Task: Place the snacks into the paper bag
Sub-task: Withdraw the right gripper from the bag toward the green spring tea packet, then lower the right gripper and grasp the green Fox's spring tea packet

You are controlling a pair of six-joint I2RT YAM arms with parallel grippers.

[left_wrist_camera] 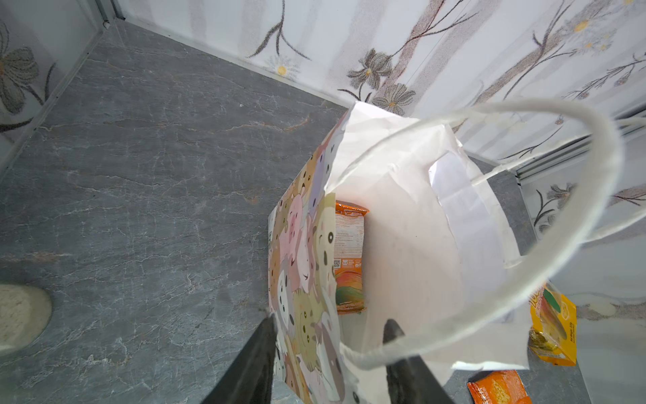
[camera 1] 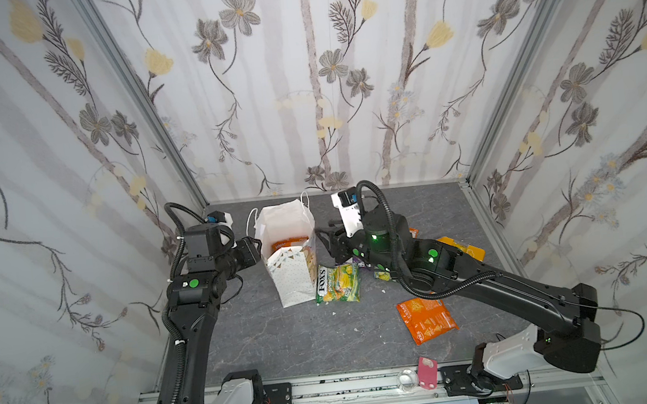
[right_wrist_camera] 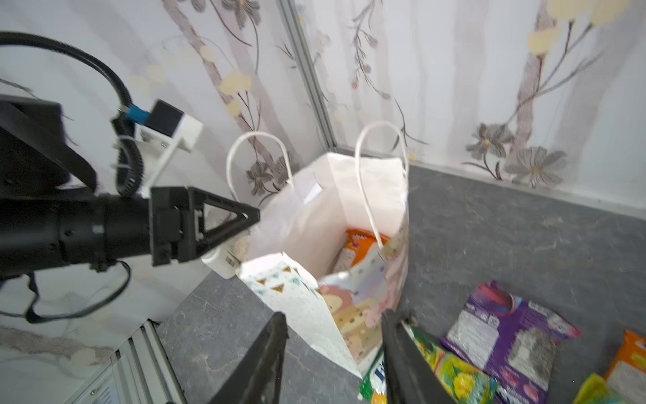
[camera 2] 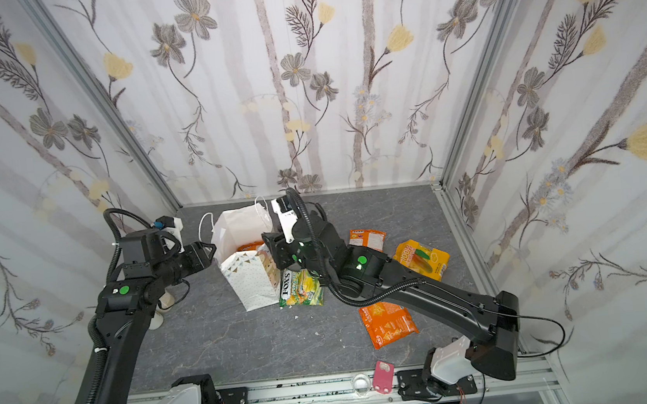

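Tall white paper bag [camera 1: 293,282] w/ tiny-dotted side panels stands upright on grey stone-look tabletop [camera 1: 287,344], one glossy orange packet [left_wrist_camera: 349,259] inside, flat green-yellow FOX'S packet [camera 1: 338,284] right against its base. Left gripper [left_wrist_camera: 330,318] angles down, jaws slightly apart straddling the bag wall; right gripper [right_wrist_camera: 335,325] sits nearly level beside the bag, jaws apart, empty.

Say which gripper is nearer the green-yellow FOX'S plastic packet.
Right. The right gripper hangs beside the green-yellow FOX'S plastic packet; the left gripper straddles the white paper bag's opposite wall.
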